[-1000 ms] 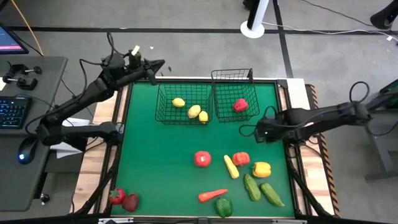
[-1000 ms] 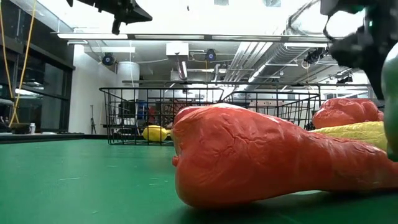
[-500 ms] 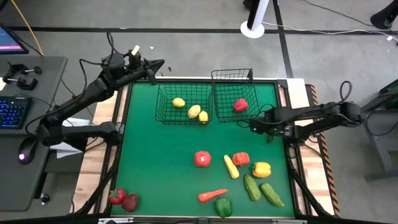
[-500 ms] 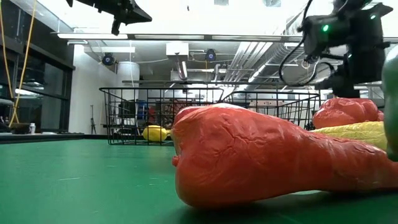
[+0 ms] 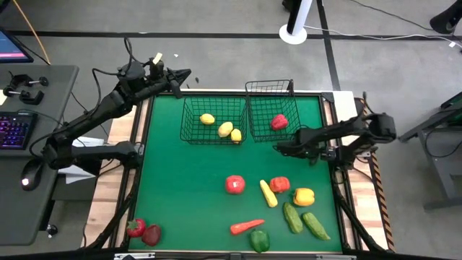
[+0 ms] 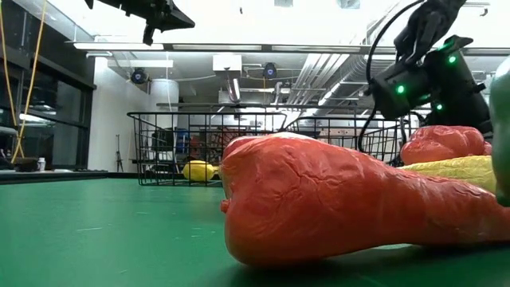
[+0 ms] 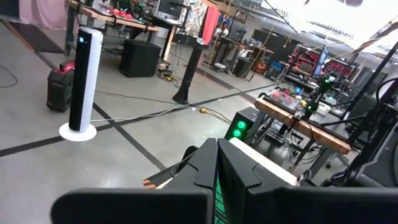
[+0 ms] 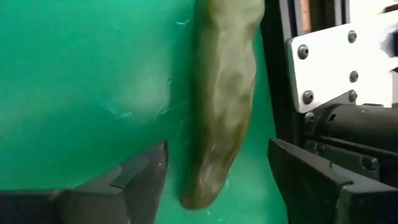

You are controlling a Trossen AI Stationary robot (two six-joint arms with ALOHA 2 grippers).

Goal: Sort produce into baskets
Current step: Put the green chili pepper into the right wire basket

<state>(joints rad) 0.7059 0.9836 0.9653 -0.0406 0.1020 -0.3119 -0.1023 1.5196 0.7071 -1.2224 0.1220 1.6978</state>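
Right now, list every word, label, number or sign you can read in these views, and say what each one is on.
None can be read in any view.
The monitor at the high view's left edge: lit, but its content is too small to read.
The keyboard below it: key legends too small.
The produce and both wire baskets: no labels visible.
Equipment in the room behind: nothing legible.

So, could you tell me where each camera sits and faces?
High view: overhead, facing straight down on the table; both arms show.
Low view: at table-top height, facing the baskets; both arms overhead.
Left wrist view: faces the room floor past the shut left claw.
Right wrist view: faces down at a green piece inside the open right claw.
High and low views share the lemons.
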